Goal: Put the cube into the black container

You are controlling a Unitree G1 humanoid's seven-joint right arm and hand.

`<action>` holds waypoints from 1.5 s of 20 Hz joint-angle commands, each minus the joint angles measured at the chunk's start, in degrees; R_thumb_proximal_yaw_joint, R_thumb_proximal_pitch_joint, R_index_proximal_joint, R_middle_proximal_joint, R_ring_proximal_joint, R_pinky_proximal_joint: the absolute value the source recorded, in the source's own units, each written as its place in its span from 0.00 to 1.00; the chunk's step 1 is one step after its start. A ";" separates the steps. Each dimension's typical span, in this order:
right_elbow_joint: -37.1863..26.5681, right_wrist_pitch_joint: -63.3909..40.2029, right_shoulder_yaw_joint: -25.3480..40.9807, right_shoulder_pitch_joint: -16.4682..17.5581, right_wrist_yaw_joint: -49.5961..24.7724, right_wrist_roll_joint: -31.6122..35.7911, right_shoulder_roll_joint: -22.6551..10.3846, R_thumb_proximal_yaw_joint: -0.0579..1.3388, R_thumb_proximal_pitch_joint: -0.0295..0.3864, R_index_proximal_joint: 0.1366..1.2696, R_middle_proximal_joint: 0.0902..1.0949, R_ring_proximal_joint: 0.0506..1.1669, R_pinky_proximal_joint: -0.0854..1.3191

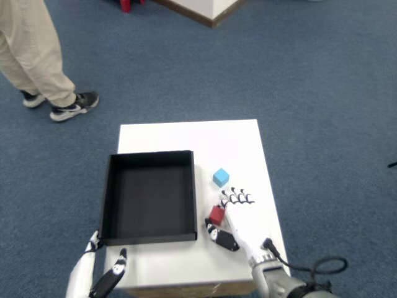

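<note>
Since the red cube (217,215) sits on the white table (186,133) just right of the black box (149,195), the right hand (236,217) has it cupped between spread fingers and thumb, not gripped yet.

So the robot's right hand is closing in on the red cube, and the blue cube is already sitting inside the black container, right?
Not quite. The head view shows the blue cube on the white table, outside the black container, to its right. The container holds nothing. The rest is right: the right hand is at the red cube, thumb and fingers on either side of it.
</note>
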 commanded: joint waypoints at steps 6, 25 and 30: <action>2.77 -1.57 -0.65 -0.66 -2.04 -2.18 -0.27 0.58 0.33 0.55 0.20 0.11 0.05; 2.78 -2.98 -0.57 -0.08 -5.27 -0.66 -0.28 0.93 0.44 0.88 0.30 0.15 0.08; 2.39 -4.24 -0.68 -0.71 -8.86 -1.21 -0.28 0.92 0.44 0.88 0.30 0.16 0.07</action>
